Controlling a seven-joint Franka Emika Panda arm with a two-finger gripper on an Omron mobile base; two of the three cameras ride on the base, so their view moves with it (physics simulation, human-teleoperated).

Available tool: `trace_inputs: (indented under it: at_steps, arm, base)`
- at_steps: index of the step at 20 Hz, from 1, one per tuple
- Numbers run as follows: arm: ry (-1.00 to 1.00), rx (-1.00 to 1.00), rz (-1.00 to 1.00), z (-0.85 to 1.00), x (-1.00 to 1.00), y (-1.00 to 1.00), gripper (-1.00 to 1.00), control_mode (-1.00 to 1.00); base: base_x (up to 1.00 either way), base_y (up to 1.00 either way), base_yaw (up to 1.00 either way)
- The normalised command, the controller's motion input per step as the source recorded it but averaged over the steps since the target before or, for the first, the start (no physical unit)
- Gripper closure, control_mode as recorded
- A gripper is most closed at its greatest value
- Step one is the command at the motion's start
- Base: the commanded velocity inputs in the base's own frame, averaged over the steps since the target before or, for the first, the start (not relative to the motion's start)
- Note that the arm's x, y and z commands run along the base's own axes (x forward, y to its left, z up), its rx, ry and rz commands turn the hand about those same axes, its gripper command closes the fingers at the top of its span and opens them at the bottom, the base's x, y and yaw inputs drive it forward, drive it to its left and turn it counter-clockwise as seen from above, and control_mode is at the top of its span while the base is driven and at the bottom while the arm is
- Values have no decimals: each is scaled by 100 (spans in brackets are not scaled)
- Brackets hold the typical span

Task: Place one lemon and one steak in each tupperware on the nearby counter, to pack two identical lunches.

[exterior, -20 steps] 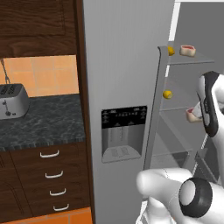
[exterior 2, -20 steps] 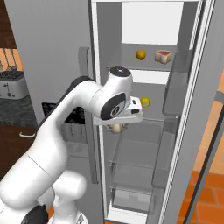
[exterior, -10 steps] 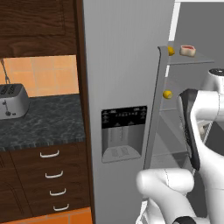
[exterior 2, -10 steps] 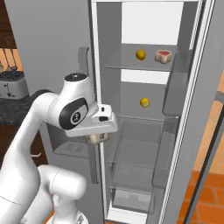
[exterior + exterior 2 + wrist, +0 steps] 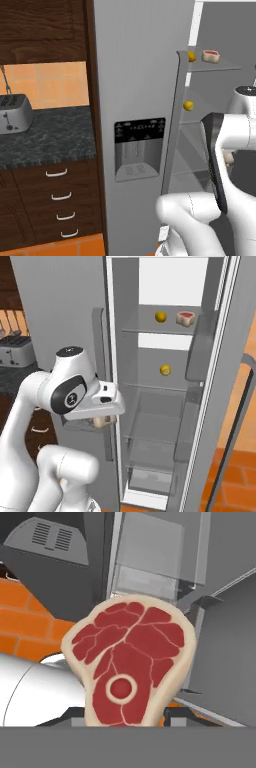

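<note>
Arm swung left out of fridge point(image 5: 165, 406); end effector point(image 5: 131, 719) clamps steak point(image 5: 130, 662) between fingertips.

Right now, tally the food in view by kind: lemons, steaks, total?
Lemons: 2, upper shelf lemon, middle shelf lemon
Steaks: 2, shelf steak, held steak in the hand
Total: 4

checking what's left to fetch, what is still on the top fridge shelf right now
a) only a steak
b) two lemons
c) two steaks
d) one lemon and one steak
d: on the top shelf of the open fridge, a lemon sits beside a steak, apart from each other.
</note>
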Motion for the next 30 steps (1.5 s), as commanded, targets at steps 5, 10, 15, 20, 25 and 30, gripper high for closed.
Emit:
trace_inputs:
  at_steps: [5,10,15,20,25,30]
  arm:
    - [0,0,0,0,0,0,100,100]
    - [0,0,0,0,0,0,100,100]
    - [0,0,0,0,0,0,100,100]
    - [0,0,0,0,0,0,100,100]
    - [0,0,0,0,0,0,100,100]
    - [0,0,0,0,0,0,100,100]
  base:
    - [-31,72,0]
    - [-17,100,0]
    - [-11,100,-4]
    - [-2,100,-5]
    - [0,100,-4]
    - [12,100,0]
